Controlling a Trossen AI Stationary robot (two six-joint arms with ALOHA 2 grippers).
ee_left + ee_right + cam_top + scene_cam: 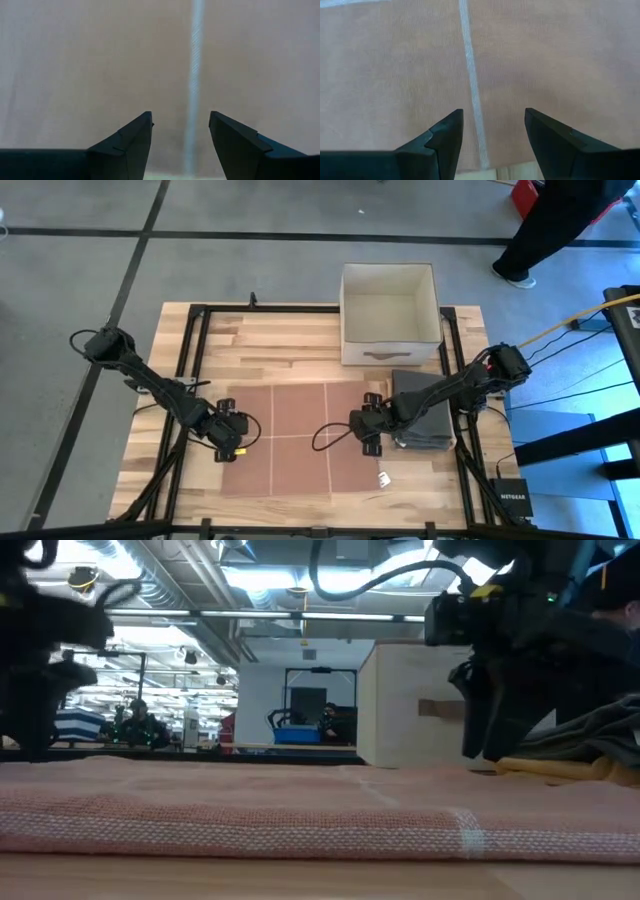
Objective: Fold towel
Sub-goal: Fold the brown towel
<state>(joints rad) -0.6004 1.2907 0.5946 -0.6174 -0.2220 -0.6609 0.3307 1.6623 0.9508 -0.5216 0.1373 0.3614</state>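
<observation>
Right now the towel (300, 438) lies spread flat on the bench (290, 340), between my two arms, still unfolded. My left gripper (232, 437) hangs over its left edge and my right gripper (366, 430) over its right edge, both with jaws wide and empty; each wrist view shows the cloth and a pale stripe between my fingers. I judge this is the approach before the first grasp. Next I need to drop onto each edge, pinch a single layer, and lift both sides together. Folded grey cloth (425, 415) and a box (388, 315) sit to the right.
</observation>
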